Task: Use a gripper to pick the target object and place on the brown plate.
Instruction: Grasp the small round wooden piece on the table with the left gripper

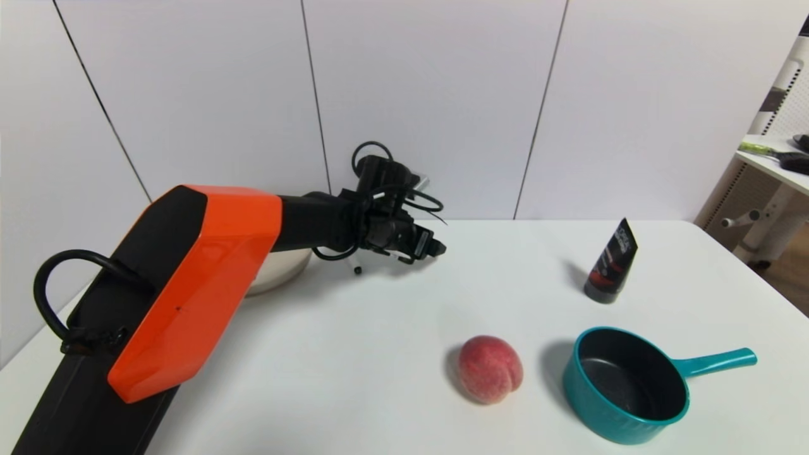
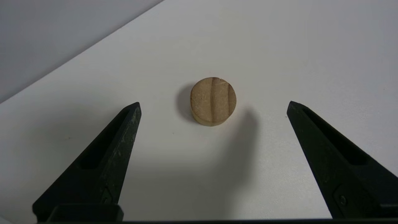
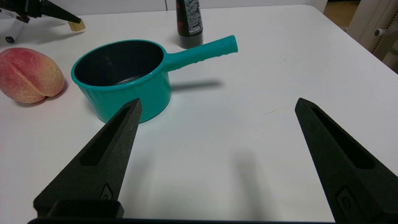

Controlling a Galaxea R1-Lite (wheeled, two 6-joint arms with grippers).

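My left pincer (image 2: 214, 104) hung spread wide over the wooden plug (image 2: 213, 101) near the worktop's (image 2: 279, 46) far edge. Light, stiff, stubby: I judged its round sides the spot to pinch.

A white tabletop (image 1: 354, 379) carries a pink-red peach (image 1: 490, 369) at centre, a teal saucepan (image 1: 626, 383) at 3 o'clock, a black tube (image 1: 611, 261) at 1, a beige plate (image 1: 278, 270) and small tan wooden disc (image 2: 213, 101) around 10.
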